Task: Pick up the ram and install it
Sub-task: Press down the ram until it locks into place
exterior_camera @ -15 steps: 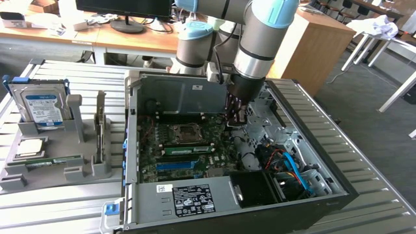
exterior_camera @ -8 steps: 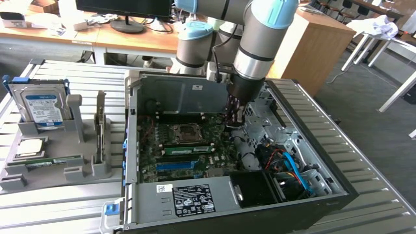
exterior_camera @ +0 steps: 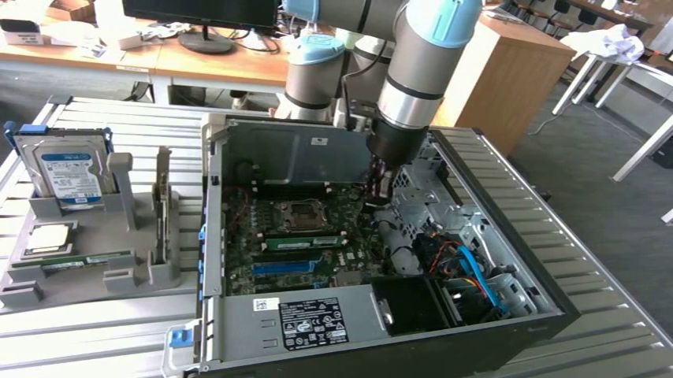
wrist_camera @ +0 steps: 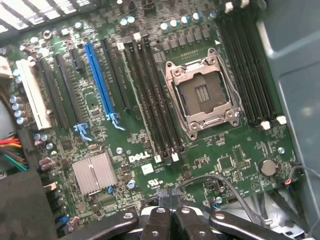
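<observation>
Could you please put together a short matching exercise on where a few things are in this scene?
Things:
1. hard drive
2. ram stick
3. end effector
4. processor socket

Places or states:
A. empty, on the motherboard
B. shut, above the motherboard inside the computer case
C. upright in the grey holder
D. lying flat on the grey holder

Pairs: 1-C, 2-D, 3-B, 4-A

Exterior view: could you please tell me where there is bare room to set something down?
Free: the ribbed metal table in front of the grey parts holder, and beyond it. Crowded: the open black computer case, holding the green motherboard and the arm's hand.
</observation>
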